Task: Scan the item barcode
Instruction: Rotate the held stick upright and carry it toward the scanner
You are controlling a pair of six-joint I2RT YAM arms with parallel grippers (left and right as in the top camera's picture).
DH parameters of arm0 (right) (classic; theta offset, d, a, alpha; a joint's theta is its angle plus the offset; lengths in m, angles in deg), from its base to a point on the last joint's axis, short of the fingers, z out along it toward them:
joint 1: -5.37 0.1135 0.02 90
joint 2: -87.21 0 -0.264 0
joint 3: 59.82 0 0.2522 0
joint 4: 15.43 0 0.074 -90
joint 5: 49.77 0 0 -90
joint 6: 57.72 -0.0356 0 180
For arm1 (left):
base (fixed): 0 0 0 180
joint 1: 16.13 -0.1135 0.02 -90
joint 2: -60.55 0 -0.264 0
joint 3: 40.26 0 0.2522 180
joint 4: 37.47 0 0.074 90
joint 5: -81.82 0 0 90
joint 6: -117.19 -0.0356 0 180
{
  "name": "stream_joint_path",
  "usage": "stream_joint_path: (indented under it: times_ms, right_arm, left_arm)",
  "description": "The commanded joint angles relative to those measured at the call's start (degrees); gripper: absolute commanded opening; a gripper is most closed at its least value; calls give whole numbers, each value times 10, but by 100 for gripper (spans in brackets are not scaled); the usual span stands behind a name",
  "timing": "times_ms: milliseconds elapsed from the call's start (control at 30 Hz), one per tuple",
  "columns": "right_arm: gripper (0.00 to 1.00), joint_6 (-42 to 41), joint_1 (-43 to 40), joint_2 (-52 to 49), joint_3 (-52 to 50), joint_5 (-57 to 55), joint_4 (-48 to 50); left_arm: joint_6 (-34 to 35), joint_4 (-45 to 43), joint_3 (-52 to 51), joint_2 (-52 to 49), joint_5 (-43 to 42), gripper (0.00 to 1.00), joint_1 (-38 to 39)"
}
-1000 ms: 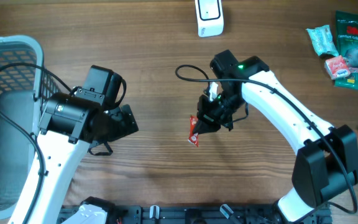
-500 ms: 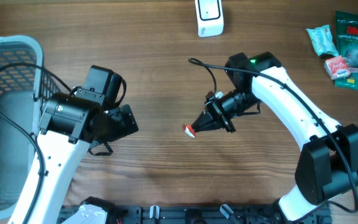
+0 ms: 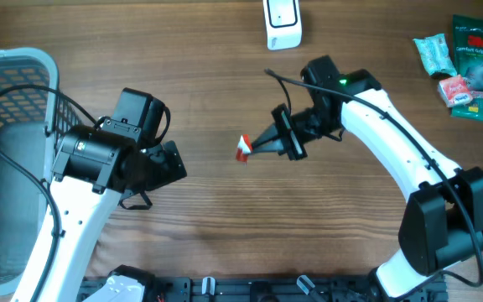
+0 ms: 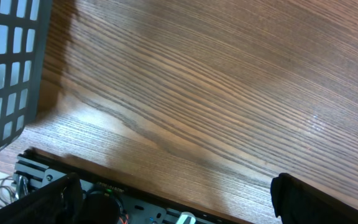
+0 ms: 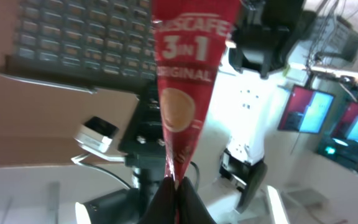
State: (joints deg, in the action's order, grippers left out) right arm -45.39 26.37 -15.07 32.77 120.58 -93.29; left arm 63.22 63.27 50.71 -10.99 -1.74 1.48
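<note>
1. The desk (image 3: 225, 243) is brown wood with a long streaked grain, bare beneath my left wrist camera.
2. A grey plastic basket (image 3: 7, 75) with lattice walls and rounded corners sits at the desk's left edge. I see a dull grey shape inside and cannot tell what it is.
3. My left arm (image 3: 99, 159) is beside the basket, its jaws spread wide and holding nothing.
4. My right arm (image 3: 392, 143) reaches toward the middle of the desk, its jaws pinched tight on the tail of the sachet.
5. Bright screens (image 5: 347, 124) glow in the room beyond.
6. A green glossy pack (image 3: 480, 67) lies at the far right corner, with a teal packet (image 3: 433, 52) and a pink one (image 3: 454, 88) just beside it.
7. A white, rounded scanner (image 3: 282, 21) stands at the far edge.
8. The sachet (image 5: 188, 81), a slim red crinkled stick reading "3in1 Original", sticks out from my right jaws between my two arms, well apart from the scanner.
</note>
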Motion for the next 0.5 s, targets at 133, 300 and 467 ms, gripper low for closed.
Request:
stream_joint_path:
  times_ms: [133,300,467]
  right_arm:
    - [4,-288,-23,5,6,-48,52]
    - [4,-408,-33,5,4,-75,52]
    - [4,-408,-52,4,4,-80,42]
  left_arm:
    - [-9,0,1,4,-2,100,-2]
    - [-9,0,1,4,-2,100,-2]
    - [-9,0,1,4,-2,100,-2]
